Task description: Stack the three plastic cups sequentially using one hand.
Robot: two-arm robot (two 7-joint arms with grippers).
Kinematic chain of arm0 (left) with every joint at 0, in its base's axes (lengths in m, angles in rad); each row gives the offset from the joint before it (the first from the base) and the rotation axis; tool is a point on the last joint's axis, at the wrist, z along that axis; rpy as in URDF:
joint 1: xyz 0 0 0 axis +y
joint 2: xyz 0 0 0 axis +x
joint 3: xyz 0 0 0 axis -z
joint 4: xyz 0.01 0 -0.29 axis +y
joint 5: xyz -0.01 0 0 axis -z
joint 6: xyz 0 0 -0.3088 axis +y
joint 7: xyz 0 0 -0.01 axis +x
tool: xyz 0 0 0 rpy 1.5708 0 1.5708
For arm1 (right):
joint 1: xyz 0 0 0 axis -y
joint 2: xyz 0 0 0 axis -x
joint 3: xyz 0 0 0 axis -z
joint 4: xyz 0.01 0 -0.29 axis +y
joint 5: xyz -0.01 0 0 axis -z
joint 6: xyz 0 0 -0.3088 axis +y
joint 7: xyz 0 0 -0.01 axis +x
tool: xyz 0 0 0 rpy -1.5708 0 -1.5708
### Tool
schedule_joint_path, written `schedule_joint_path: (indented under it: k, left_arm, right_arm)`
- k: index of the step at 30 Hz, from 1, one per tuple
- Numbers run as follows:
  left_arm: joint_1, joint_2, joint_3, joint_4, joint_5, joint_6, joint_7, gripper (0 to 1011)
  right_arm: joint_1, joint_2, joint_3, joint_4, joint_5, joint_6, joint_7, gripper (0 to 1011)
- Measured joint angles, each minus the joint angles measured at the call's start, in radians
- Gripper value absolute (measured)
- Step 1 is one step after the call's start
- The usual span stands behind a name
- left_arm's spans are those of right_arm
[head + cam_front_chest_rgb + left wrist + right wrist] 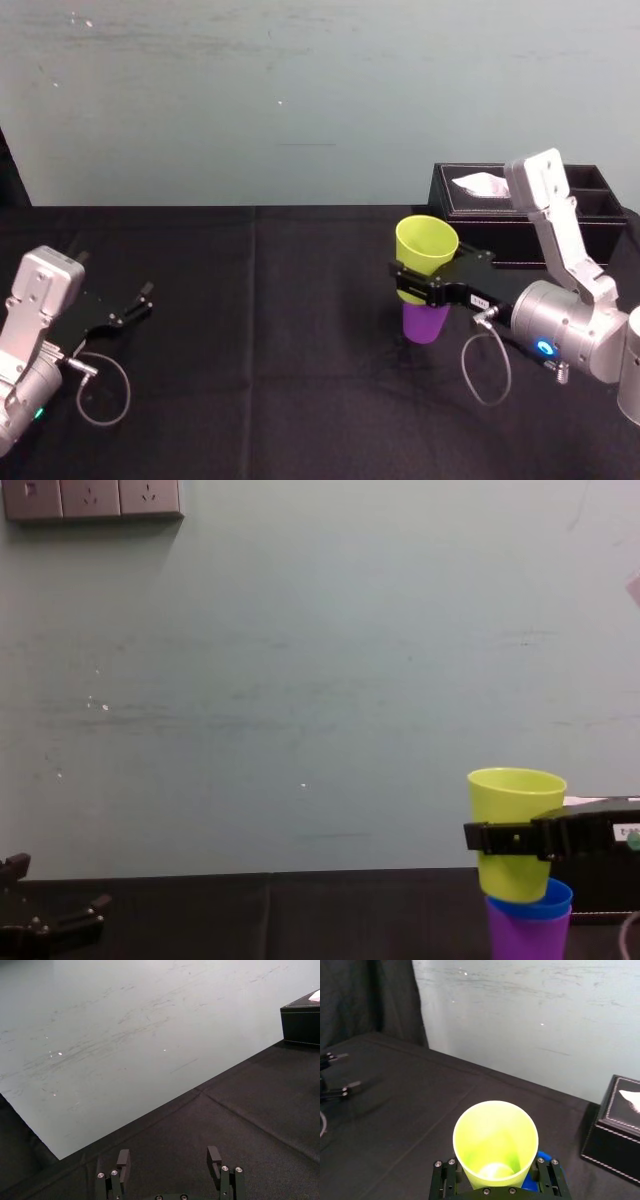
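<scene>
My right gripper [423, 283] is shut on the yellow-green cup [426, 245], its fingers on either side of the cup's body. In the chest view the yellow-green cup [515, 828] is upright and its base is still outside the blue cup [538, 901], which is nested in the purple cup [528, 935] standing on the black table. From the head view the purple cup [424, 322] shows below the gripper. A blue rim [543, 1157] peeks out beside the yellow-green cup [495, 1142] in the right wrist view. My left gripper [170, 1160] rests open at the table's left, holding nothing.
A black tissue box [530, 212] stands at the back right, just behind my right arm. The table [260, 330] is covered in black cloth, with a pale wall behind it. A cable loops [100, 390] beside my left arm.
</scene>
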Motion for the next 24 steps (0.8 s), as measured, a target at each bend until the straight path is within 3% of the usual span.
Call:
schedule_joint_path:
  k: [10, 24]
  left_arm:
    - [0.000, 0.000, 0.000, 0.000, 0.000, 0.000, 0.000, 1000]
    - [0.000, 0.000, 0.000, 0.000, 0.000, 0.000, 0.000, 1000]
  right_arm:
    - [0.024, -0.012, 0.011, 0.060, 0.000, -0.049, -0.021, 724]
    - [0.046, -0.020, -0.002, 0.110, -0.023, -0.068, -0.020, 723]
